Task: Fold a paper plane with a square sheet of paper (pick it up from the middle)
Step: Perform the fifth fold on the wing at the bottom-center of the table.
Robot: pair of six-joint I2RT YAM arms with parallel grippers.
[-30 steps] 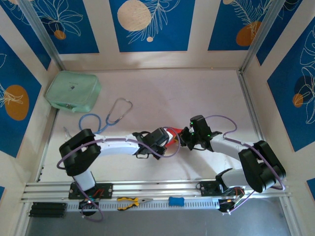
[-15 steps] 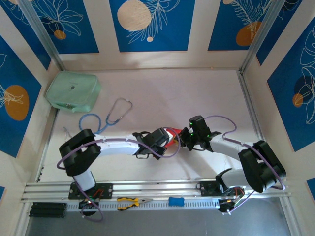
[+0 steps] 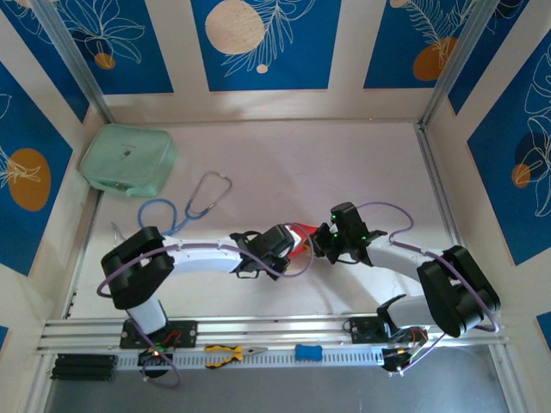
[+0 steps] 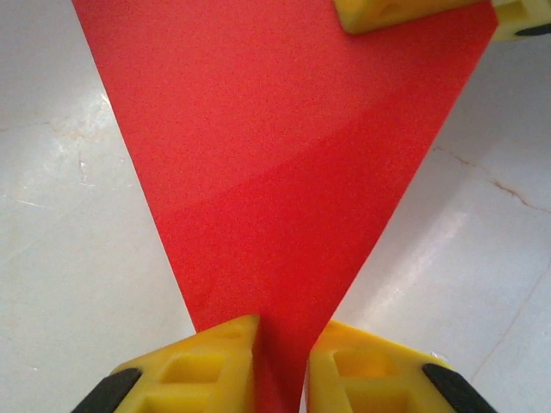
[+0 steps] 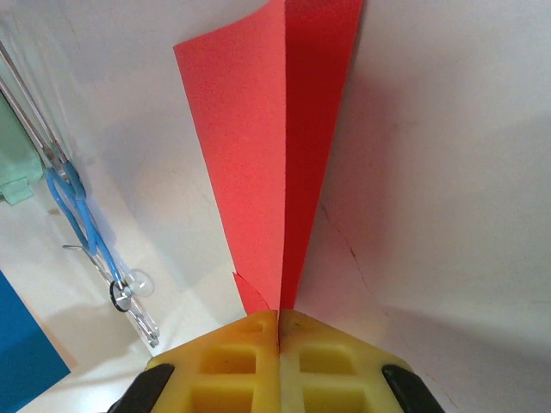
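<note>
The square sheet of paper [image 3: 300, 232] is bright red and folded into a narrow pointed shape with a centre crease. It is held up just above the table's middle, between the two grippers. My right gripper [image 5: 277, 323] is shut on the crease at one end, and the paper [image 5: 267, 155] fans out beyond the pads. My left gripper [image 4: 282, 357] has its jaws a little apart, with the paper's pointed tip [image 4: 275, 215] lying in the gap. The right gripper's yellow fingertips [image 4: 405, 13] pinch a narrow end. In the top view the left gripper [image 3: 295, 244] and right gripper [image 3: 317, 242] nearly touch.
A mint-green pouch [image 3: 127, 160] lies at the back left. A blue stethoscope [image 3: 194, 200] lies beside it, just behind the left arm. Pliers [image 3: 228, 352] and a blue tool [image 3: 308, 352] rest on the front rail. Patterned walls enclose three sides.
Both grippers stay together at the red paper. The left arm's elbow has edged slightly to the left.
</note>
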